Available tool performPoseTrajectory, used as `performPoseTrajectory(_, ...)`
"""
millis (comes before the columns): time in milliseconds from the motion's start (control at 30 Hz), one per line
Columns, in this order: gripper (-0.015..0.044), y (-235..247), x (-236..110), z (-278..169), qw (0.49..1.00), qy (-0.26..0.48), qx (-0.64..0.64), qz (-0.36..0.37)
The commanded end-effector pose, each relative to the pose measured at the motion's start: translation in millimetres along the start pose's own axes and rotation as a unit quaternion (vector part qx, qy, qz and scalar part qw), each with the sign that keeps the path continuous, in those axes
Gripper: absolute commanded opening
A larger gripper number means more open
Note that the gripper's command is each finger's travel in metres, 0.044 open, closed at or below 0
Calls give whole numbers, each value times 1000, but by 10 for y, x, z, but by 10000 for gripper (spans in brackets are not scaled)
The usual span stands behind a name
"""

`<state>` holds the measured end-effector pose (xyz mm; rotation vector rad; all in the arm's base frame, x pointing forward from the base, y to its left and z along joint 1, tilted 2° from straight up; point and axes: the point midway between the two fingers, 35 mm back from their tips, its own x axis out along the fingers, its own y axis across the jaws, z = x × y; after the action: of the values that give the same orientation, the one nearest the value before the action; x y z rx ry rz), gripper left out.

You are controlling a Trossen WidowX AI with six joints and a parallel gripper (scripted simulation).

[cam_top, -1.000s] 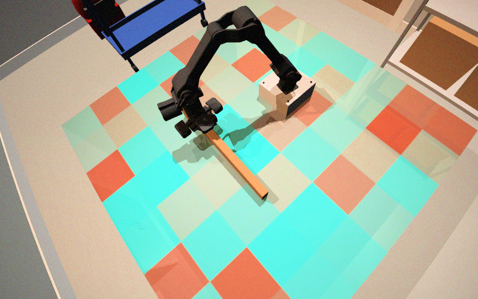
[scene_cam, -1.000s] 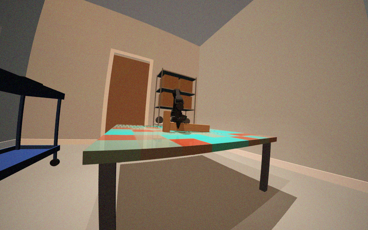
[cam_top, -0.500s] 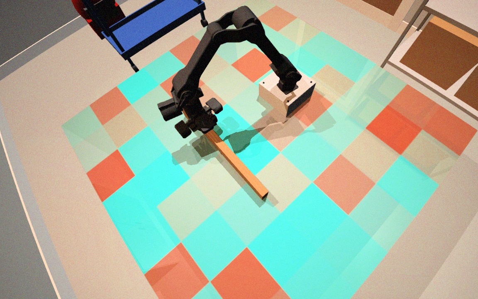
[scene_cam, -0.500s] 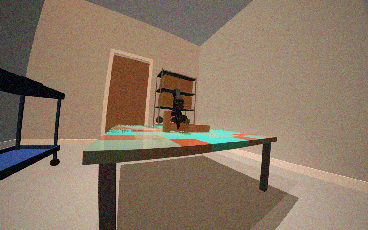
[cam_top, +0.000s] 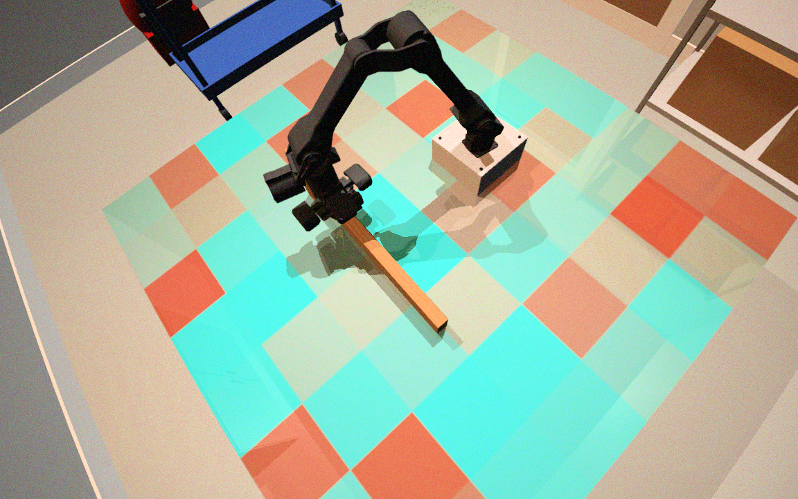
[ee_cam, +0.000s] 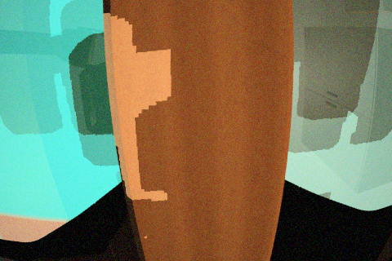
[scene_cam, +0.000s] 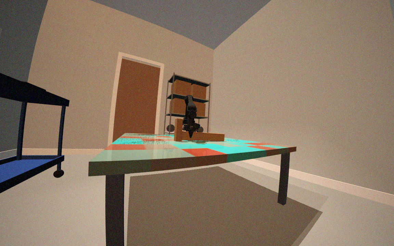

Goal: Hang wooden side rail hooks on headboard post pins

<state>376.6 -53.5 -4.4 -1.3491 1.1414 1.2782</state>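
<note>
The wooden side rail (cam_top: 403, 284) (scene_cam: 211, 137) (ee_cam: 207, 109) lies along the checkered table (cam_top: 513, 384) (scene_cam: 149, 149), its far end down on the top. My gripper (cam_top: 335, 213) (scene_cam: 190, 134) is shut on the rail near its hook end. The headboard post (scene_cam: 178, 129) stands upright just left of the gripper in the exterior view; in the top view my wrist covers it almost entirely. The steel hooks, the slot and its pins are hidden. In the wrist view the rail fills the middle and the fingertips do not show.
My arm's white base block (cam_top: 482, 166) stands on the table behind the rail. A blue cart (cam_top: 253, 37) (scene_cam: 8, 171) stands off the table's far left corner. A shelf rack with boxes (scene_cam: 189, 91) and a door (scene_cam: 135, 100) stand against the wall.
</note>
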Motion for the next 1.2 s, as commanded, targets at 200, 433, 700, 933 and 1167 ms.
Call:
performPoseTrajectory(200, 0, -15, -2, -12, 1000, 4, 2, -4)
performPoseTrajectory(433, 79, -3, 4, 1, 1000, 0, -1, -1)
performPoseTrajectory(700, 289, -3, 4, 1, 1000, 0, -1, -1)
performPoseTrajectory(933, 440, -3, -370, 3, 1000, 4, 1, -4)
performPoseTrajectory(1167, 440, -1, -395, 67, 1000, 4, 2, -4)
